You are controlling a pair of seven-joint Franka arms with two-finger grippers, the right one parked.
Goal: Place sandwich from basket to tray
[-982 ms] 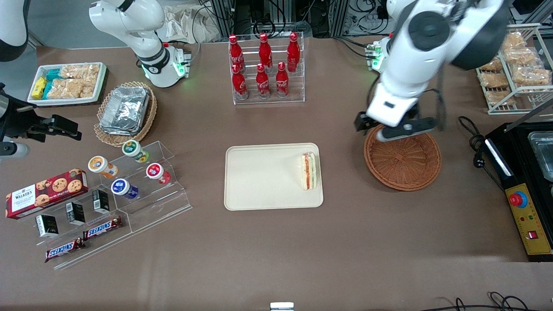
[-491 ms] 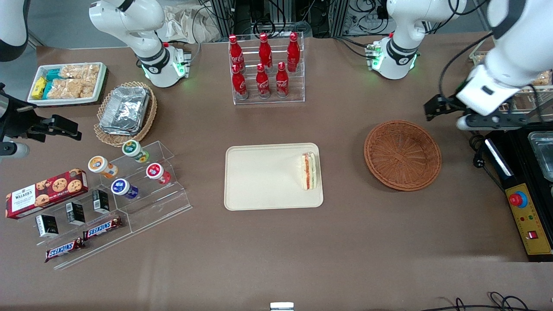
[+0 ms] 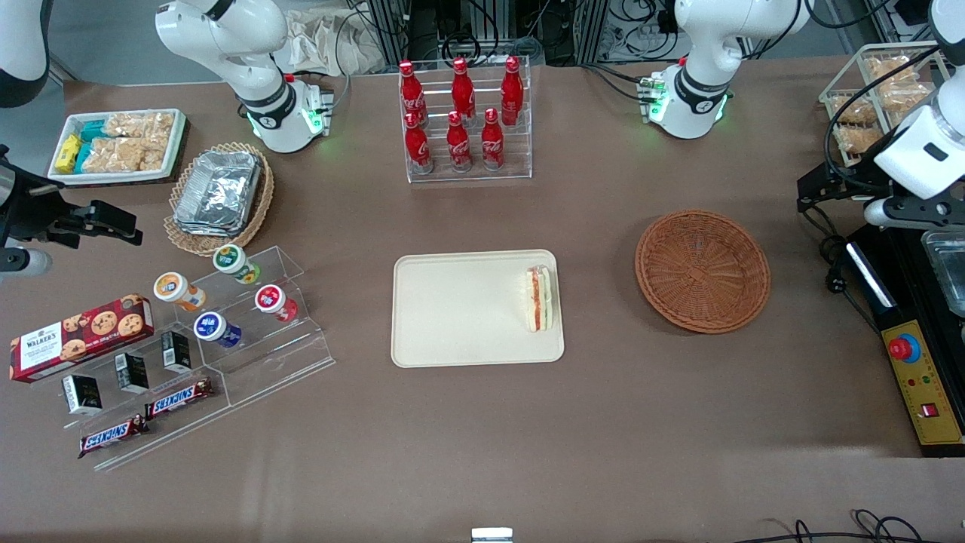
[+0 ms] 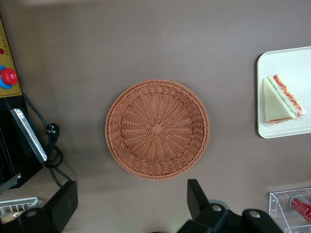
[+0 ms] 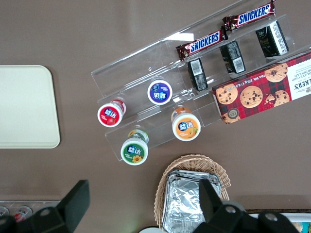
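On the tray, nearest of the task's things: the sandwich lies flat on the cream tray, inside the rim at the end that faces the basket, with its striped red, orange and green filling showing along one edge. Nothing touches it.

Beside the tray, toward my working end of the table: the round brown basket sits on the tabletop, apart from the tray, with bare table between them. My wrist camera looks straight down into it and shows only woven bottom; nothing is in it.

Near the table's edge at my end: a black and yellow control box with a red button, well apart from the tray.

A little farther from the front camera than the basket: my gripper hangs in the air, off to the side of the basket toward my end, above the box's cable.

Jaws: spread wide and holding nothing; both fingers stand well apart in my wrist view, with table showing between them.

Farthest: a clear rack of red bottles, well clear of everything I handle.

Done, as I judge it: the sandwich is out of the basket and resting on the tray, released.

Left: nothing I can see for the task itself, only parking my arm.
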